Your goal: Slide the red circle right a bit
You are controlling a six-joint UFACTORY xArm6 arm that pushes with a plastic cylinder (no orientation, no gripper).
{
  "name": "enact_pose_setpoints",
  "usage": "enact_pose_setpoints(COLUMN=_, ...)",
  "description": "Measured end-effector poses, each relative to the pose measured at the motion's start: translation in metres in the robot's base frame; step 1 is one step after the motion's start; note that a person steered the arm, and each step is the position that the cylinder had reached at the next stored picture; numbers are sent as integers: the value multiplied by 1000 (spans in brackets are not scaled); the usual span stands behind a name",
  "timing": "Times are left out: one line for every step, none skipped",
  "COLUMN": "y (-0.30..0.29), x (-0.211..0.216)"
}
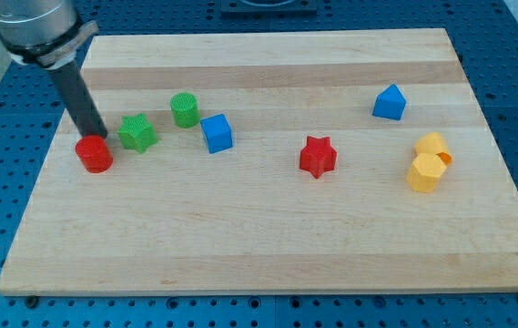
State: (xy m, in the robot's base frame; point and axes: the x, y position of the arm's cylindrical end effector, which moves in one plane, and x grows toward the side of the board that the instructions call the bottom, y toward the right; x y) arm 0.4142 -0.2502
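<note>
The red circle (94,154) is a short red cylinder at the board's left side. My tip (97,135) is just above it in the view, at its top edge, touching or nearly touching it. The dark rod rises from there toward the view's top left. A green star (137,133) lies just right of the red circle and of my tip.
A green cylinder (185,109) and a blue cube (216,133) lie right of the green star. A red star (318,157) is near the middle. A blue triangular block (389,102) and two yellow blocks (429,161) are at the right. The wooden board (268,246) rests on a blue table.
</note>
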Motion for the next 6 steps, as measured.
enact_pose_setpoints(y=4, x=14)
enact_pose_setpoints(y=45, x=34)
enact_pose_setpoints(y=11, x=41)
enact_pose_setpoints(y=1, x=68)
enact_pose_setpoints(y=64, x=92)
enact_pose_setpoints(y=90, x=87)
